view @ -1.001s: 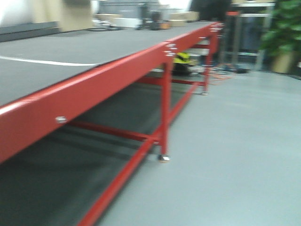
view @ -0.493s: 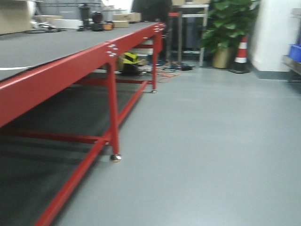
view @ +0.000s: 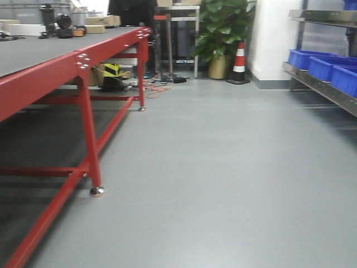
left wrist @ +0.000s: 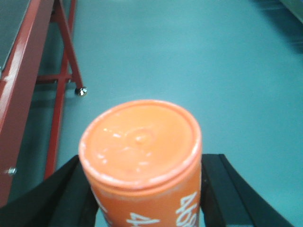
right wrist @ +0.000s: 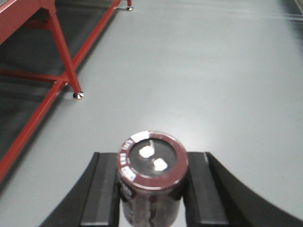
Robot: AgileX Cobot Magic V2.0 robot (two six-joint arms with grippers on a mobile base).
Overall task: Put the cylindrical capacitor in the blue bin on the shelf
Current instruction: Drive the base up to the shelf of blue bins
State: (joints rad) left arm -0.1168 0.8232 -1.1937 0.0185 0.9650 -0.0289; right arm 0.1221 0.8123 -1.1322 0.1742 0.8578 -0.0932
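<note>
To the right of the desk's long edge, you now see far more of the smooth grey floor (view: 223, 167) than half a second ago. The front view has swung right, so the desk (view: 33, 84), with its red-painted metal frame, flat grey top and round silvery feet, fills only the left side. The shelf (view: 321, 84), a shiny metal rack, has come into view at the right, with blue plastic bins (view: 323, 64) in a row on one tier. Past the desk's far corner, the leafy potted plant (view: 223, 28) and striped traffic cone (view: 240, 58) now sit nearer mid-frame. Your left gripper (left wrist: 147, 189) clamps a glossy orange canister (left wrist: 142, 142) with a round, slightly dimpled lid and white lettering. Your right gripper (right wrist: 150, 189) pinches the cylindrical capacitor (right wrist: 152, 161) upright between black pads (right wrist: 102, 189), over the floor beside a desk leg. It has a dark glossy sleeve and two pale terminals on top.
</note>
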